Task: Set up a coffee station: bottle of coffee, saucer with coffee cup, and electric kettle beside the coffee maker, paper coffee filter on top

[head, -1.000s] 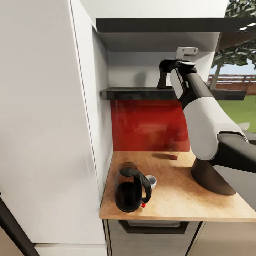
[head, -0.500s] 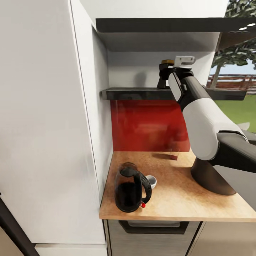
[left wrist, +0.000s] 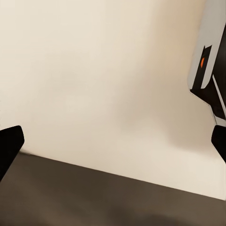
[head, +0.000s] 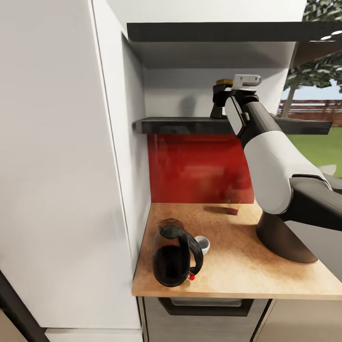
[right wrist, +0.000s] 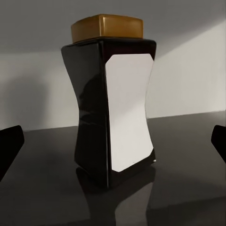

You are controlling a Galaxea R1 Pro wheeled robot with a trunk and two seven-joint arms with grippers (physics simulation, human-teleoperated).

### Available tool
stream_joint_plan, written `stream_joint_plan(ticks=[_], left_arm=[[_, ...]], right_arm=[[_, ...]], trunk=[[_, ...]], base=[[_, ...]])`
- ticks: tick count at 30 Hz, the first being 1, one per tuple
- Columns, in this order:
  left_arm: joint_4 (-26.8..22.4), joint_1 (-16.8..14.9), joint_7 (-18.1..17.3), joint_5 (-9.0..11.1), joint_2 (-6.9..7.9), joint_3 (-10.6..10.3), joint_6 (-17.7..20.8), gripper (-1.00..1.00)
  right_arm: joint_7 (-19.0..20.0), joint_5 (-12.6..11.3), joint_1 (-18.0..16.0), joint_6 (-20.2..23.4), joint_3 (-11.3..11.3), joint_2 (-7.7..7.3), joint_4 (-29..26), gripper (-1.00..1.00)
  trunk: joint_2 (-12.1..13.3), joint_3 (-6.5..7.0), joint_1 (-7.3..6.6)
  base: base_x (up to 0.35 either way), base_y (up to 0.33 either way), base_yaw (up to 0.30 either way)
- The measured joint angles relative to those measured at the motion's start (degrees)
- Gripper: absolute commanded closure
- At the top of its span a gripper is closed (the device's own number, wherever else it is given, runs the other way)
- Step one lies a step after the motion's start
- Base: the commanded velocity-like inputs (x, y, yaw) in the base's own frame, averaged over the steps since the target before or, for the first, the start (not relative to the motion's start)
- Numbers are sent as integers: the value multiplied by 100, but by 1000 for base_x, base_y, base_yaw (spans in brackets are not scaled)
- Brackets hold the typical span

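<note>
as my right arm has come up to the kitchen shelf (head: 190, 125), the yellow cap of the bottle of coffee (right wrist: 112, 101) now peeks out beside my wrist.

a second ago that cap was hidden; now the bottle stands upright on the shelf, centred between the spread fingertips of my right gripper (right wrist: 113, 146), untouched, so i judge the grasp is next. my right arm stretches up and forward over the coffee maker (head: 283, 241). the electric kettle (head: 174, 252) and coffee cup (head: 203, 243) sit on the kitchen countertop (head: 237, 270). my left gripper (left wrist: 113, 143) hangs wide too, facing a pale wall.
</note>
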Motion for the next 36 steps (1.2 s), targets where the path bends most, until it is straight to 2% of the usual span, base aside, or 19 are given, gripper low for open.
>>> stream_joint_plan(ticks=[7,36], left_arm=[[0,-1,0,-1,0,0,0,-100],[5,7,0,-3,-9,0,0,-100]], right_arm=[[0,-9,0,0,0,4,5,-100],[2,-9,0,-10,-1,3,13,-100]], trunk=[[1,0,1],[0,0,1]], base=[[209,0,0],[57,0,0]])
